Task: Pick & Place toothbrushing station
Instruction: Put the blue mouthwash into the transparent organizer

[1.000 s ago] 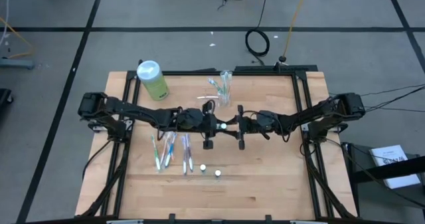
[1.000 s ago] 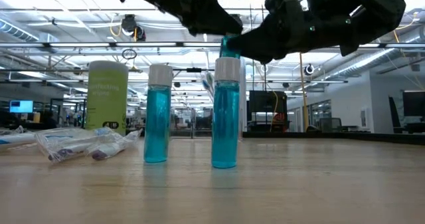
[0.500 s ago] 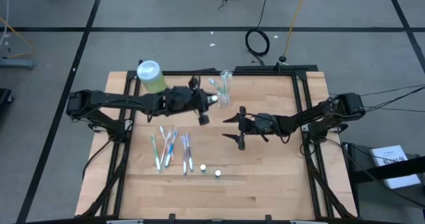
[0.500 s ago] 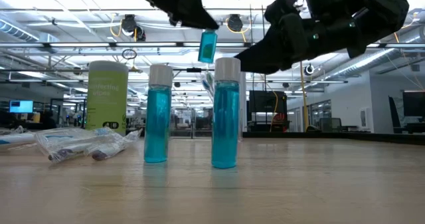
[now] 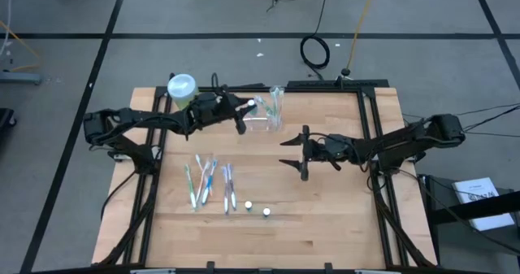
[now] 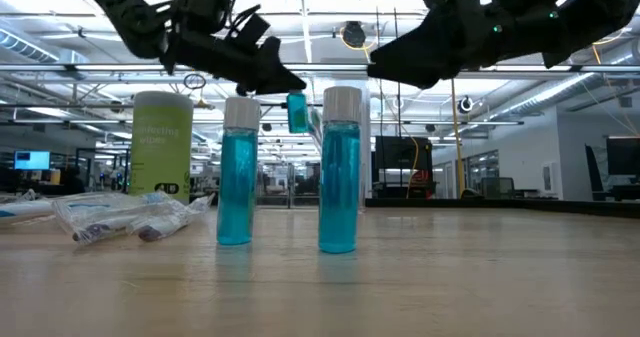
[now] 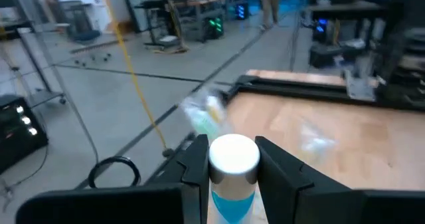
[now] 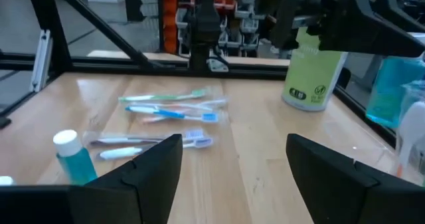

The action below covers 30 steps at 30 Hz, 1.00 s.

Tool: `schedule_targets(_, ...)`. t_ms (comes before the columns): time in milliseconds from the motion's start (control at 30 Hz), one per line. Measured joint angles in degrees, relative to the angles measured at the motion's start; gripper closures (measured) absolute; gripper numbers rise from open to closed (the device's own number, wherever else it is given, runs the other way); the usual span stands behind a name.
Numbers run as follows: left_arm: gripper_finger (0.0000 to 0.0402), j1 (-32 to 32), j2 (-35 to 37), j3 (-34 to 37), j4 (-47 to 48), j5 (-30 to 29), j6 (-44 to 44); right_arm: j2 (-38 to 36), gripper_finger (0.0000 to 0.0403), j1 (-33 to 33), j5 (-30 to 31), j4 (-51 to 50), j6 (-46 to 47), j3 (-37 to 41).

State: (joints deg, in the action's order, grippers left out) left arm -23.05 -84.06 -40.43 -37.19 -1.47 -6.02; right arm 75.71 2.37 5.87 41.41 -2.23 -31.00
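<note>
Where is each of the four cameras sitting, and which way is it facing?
High: overhead, straight down on the table; both arms show, left gripper and right gripper.
Low: table height, level across at two blue bottles; both arms overhead.
Left wrist: looks past its fingers, shut on a small bottle.
Right wrist: looks past open fingers at toothbrushes.
Shared: low and right wrist both show the green bottle.

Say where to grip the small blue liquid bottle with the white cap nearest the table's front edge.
Grip the nearest bottle on its round blue body just under the white cap, coming straight down from above. It stands upright and apart from its twin, with bare table on its other side, so the open right gripper should have room to close there.
</note>
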Motion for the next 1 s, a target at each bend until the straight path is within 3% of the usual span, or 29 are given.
schedule_targets(267,0.0318,-0.7,-1.3,2.3,-1.5,0.1,2.0,-2.3,0.014,0.0,0.0,0.5,-0.3,1.5)
schedule_targets(533,0.0318,-0.2,-9.5,2.4,-10.8,0.6,3.2,-2.3,0.014,0.0,0.0,0.5,-0.6,1.5)
schedule_targets(1000,0.0318,-0.2,-18.0,2.3,-15.6,0.4,4.7,-2.3,0.014,0.0,0.1,0.6,-0.6,1.5)
